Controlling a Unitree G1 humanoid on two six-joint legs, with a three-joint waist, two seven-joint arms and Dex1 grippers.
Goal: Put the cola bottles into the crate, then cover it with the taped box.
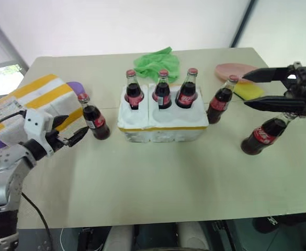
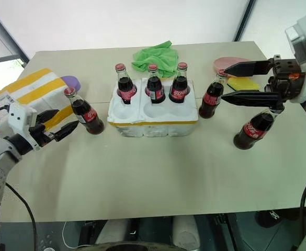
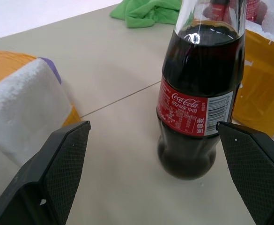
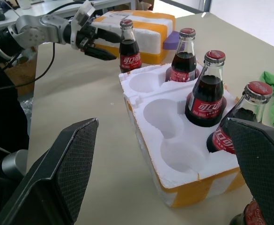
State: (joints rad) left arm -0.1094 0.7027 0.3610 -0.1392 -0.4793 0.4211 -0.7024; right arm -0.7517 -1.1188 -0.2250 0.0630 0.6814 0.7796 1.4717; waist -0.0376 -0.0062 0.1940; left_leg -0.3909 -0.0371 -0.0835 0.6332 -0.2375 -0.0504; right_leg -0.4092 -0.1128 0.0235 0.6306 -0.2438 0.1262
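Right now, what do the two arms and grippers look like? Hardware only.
Left gripper: two black tapered fingers on a white block housing with small dark dots, silver-grey jointed arm, black cable running down it. Right gripper: the same long black pointed fingers on a black mount with an orange detail and a white housing behind. In the wrist views the finger pads carry a fine cross-hatched texture.

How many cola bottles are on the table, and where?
6: three stand in the crate's back holes, one left of it, two right of it.
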